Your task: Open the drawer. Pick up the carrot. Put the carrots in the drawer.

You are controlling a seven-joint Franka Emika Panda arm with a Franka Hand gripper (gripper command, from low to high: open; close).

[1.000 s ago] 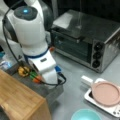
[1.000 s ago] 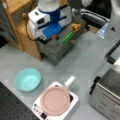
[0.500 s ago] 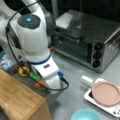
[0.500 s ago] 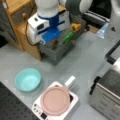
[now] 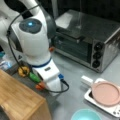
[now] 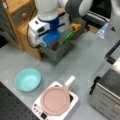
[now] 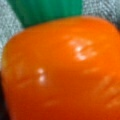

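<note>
The grey drawer point(image 6: 53, 53) stands pulled out from the wooden cabinet point(image 5: 17, 100) in both front views. The orange carrot point(image 7: 62, 70), with a green top, fills the wrist view. In both front views it shows as a small orange piece point(image 5: 39, 86) point(image 6: 54, 44) inside the drawer point(image 5: 17, 75), right under the arm's hand. The gripper point(image 5: 44, 85) point(image 6: 53, 43) is down in the drawer at the carrot, and the white hand and its blue part hide the fingers.
A yellow vegetable point(image 6: 75, 27) and a green one point(image 6: 67, 38) lie in the drawer beside the carrot. A toaster oven point(image 5: 87, 42), a white cooktop with a pink pan point(image 6: 56, 100) and a teal bowl point(image 6: 28, 79) stand on the grey table.
The arm has shifted slightly down and toward the drawer's front over the last second. The drawer and the vegetables in it have stayed put.
</note>
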